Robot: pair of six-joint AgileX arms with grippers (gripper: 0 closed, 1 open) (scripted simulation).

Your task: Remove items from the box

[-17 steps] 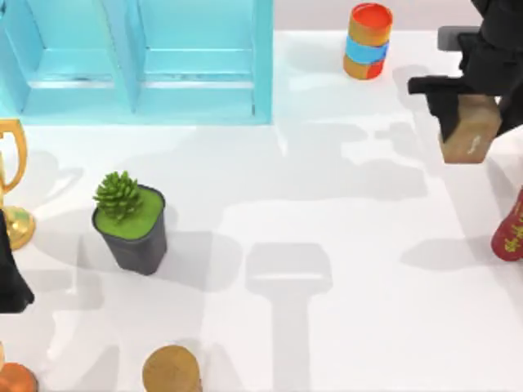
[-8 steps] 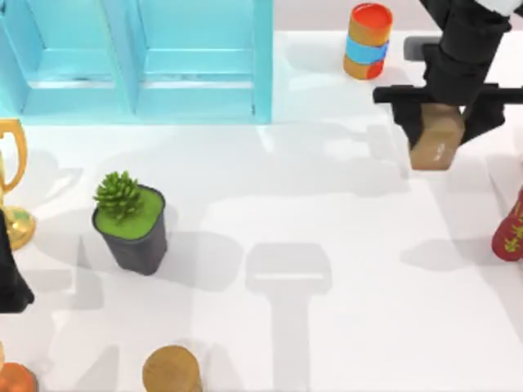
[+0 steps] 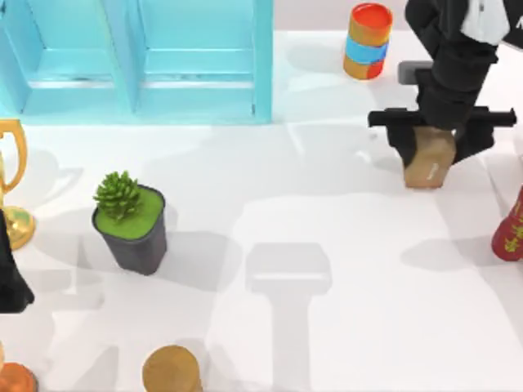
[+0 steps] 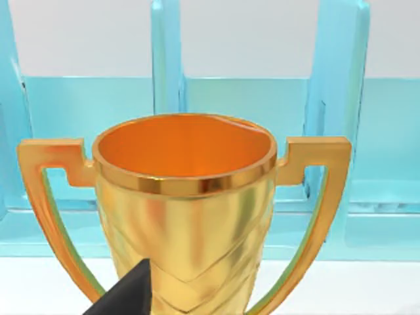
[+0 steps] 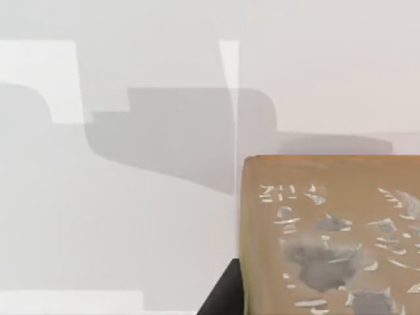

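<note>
At two o'clock, well clear of the blue box [image 3: 147,61], the right gripper [image 3: 431,147] pinches the tan block [image 3: 429,159]; releasing remains. Left gripper [image 3: 12,282] waits at nine; its fingers I cannot tell.

Tan-brown block [image 3: 430,159] with white marks; gold trophy [image 4: 184,210]; turquoise box [image 3: 139,61].

Right tool [image 3: 431,151] clamped; left arm parked.
</note>
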